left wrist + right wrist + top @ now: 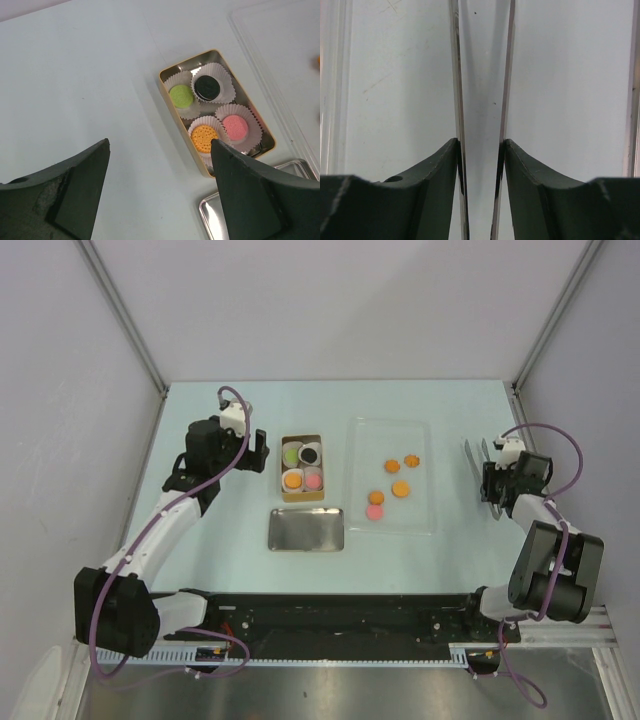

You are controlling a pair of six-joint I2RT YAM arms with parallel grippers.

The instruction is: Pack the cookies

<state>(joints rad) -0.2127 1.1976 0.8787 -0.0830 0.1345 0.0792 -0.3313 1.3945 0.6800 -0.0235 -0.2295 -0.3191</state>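
- Metal tweezers [456,100] are clamped in my right gripper [480,142]. My fingers press on the outside of both blades, and the blades have a gap between them with nothing in it.
- The right gripper sits to the right of the clear tray [400,440], apart from it. The tweezer tips point toward the far side of the table [400,560].
- My left gripper [160,145] has its jaws wide apart and holds nothing. It is over bare table just left of the tin [190,62].
- The tin holds four cookies, each in a white paper cup [227,80]: green cookie [181,96] and black cookie [207,87] on the far row, orange cookie [204,137] and pink cookie [235,127] on the near row.
- Five more are loose on the clear tray, right of the tin: four orange ones [400,489] and one pink one [374,512] nearest my bases.
- The silver lid [306,529] lies flat on the table just in front of the tin, not touching it.
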